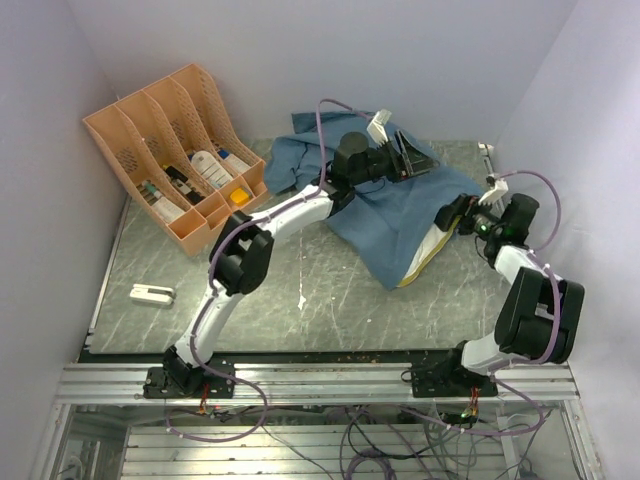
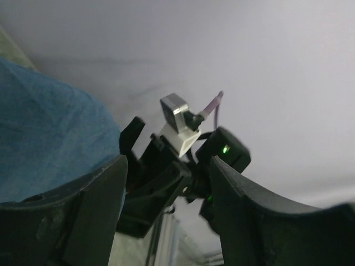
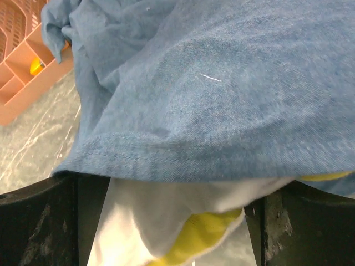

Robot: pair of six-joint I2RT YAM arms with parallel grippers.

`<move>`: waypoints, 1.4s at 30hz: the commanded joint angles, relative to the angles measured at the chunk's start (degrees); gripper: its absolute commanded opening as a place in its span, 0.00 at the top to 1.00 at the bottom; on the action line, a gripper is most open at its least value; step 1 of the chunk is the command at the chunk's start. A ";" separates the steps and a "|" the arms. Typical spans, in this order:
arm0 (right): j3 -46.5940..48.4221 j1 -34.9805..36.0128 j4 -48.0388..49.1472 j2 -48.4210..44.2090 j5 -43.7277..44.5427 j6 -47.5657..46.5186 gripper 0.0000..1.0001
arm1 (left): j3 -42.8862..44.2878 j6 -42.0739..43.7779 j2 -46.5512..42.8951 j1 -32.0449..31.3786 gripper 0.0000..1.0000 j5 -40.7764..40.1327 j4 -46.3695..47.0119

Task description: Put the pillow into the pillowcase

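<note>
The blue pillowcase (image 1: 400,210) lies wrinkled at the back right of the table and covers most of the pillow. Only the pillow's cream and yellow edge (image 1: 425,258) sticks out at the near right hem. My left gripper (image 1: 410,158) is open and empty, raised over the far side of the pillowcase (image 2: 50,127). My right gripper (image 1: 452,215) is at the hem on the right. In the right wrist view its jaws (image 3: 175,188) stand wide apart, with the pillowcase hem (image 3: 211,83) draped over them and the pillow's corner (image 3: 161,216) between them.
An orange file organiser (image 1: 175,150) with bottles stands at the back left; its edge shows in the right wrist view (image 3: 16,61). A small white object (image 1: 152,294) lies near the left edge. Walls close in on three sides. The right arm (image 2: 183,166) shows in the middle of the left wrist view.
</note>
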 commanded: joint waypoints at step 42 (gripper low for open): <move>2.47 -14.30 -15.63 15.18 -20.18 -6.24 0.14 | 3.27 59.04 -2.66 -19.04 0.87 -42.31 -42.95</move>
